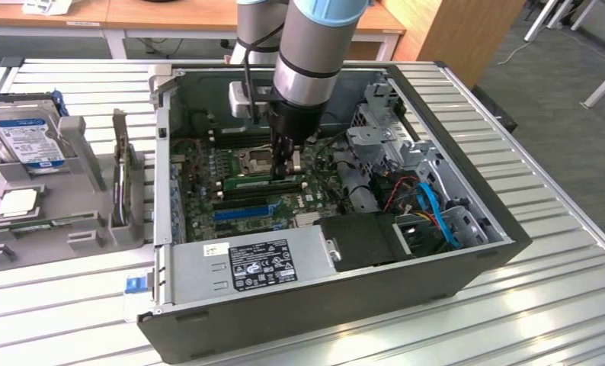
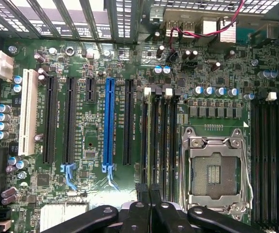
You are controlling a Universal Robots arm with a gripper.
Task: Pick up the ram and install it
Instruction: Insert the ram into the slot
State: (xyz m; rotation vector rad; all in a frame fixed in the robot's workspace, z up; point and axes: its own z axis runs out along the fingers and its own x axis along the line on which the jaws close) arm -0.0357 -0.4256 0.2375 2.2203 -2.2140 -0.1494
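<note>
pincer (image 1: 287, 164) is down inside the open case (image 1: 485, 236), over the motherboard (image 1: 206, 171). jaws narrow, nearly together, and they look pinched on the ram (image 1: 267, 181).

the ram stands on edge directly under the pincer, a green strip running along the memory slots (image 1: 250, 192), just beside the processor socket (image 1: 257, 158). from the wrist it is edge-on, a thin greenish line (image 2: 154, 141) leading away from the pincer (image 2: 150, 191) between the black slots (image 2: 164, 141).

to do this well, by my reckoning:
- keep the stick plumb, no lean toward the socket (image 2: 217, 174)
- line its bottom edge over one slot only; they sit close together
- press straight down and evenly along its length
- white latches (image 2: 147, 91) at the far end should stand open

hard to make out:
- cannot tell whether it is seated, partly in, or just above the slot
- near end of the slots is covered by the pincer's black links
- notch and slot key cannot be made out
- cannot say for certain which slot it is in
</note>
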